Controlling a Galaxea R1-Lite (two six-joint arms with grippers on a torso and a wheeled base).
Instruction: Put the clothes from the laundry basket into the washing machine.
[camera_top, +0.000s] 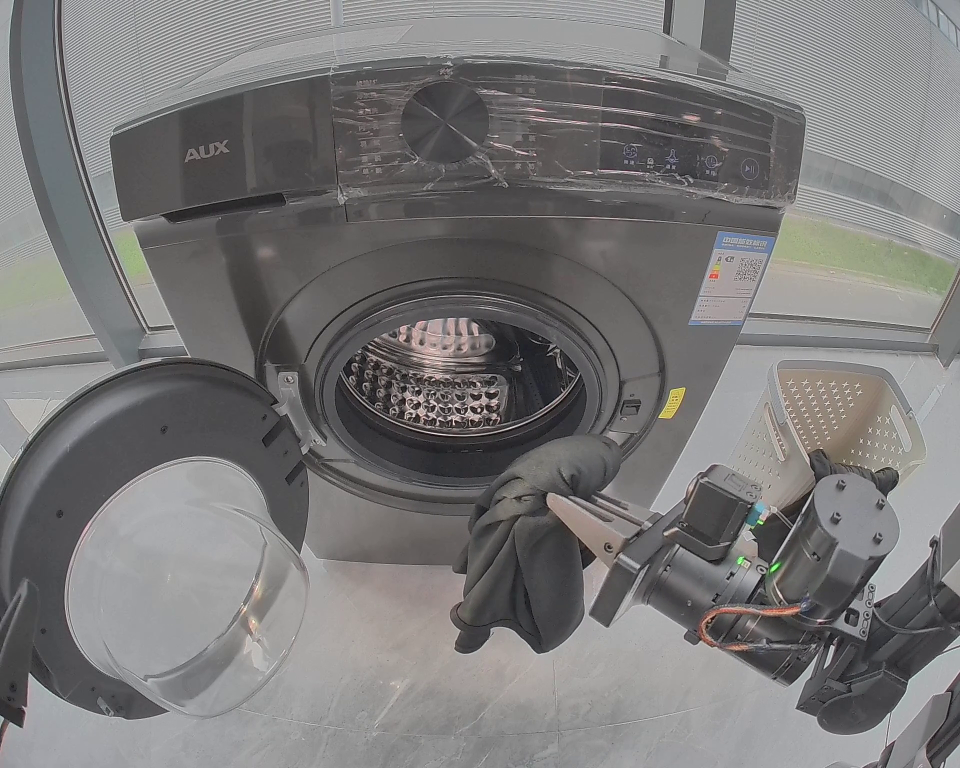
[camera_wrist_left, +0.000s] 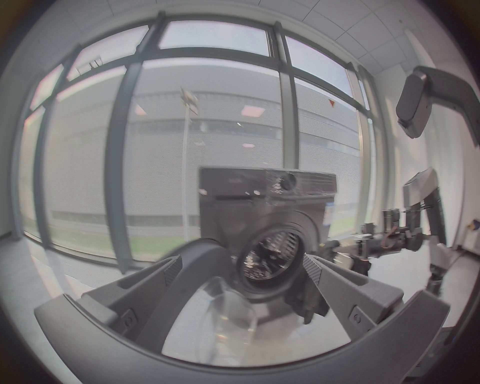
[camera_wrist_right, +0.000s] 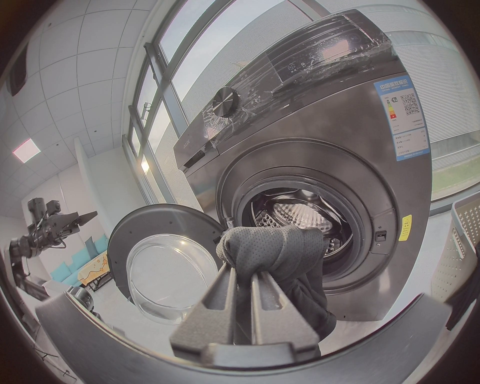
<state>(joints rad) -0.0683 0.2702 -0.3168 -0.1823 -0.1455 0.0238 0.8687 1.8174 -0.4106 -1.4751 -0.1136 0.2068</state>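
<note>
Dark garment (camera_top: 520, 570) almost at the drum (camera_top: 455, 385)

The right gripper (camera_top: 556, 503) is clamped tight on it, and the bundle hangs just under the washing machine (camera_top: 250, 270) opening. I'd lift it over the lip and push well inside before letting go, or the dangling tail probably catches on the rim.

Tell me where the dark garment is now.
In the head view the dark garment hangs from the shut right hand, in front of the washing machine, at the lower right of its door opening; the laundry basket stands farther right.
</note>
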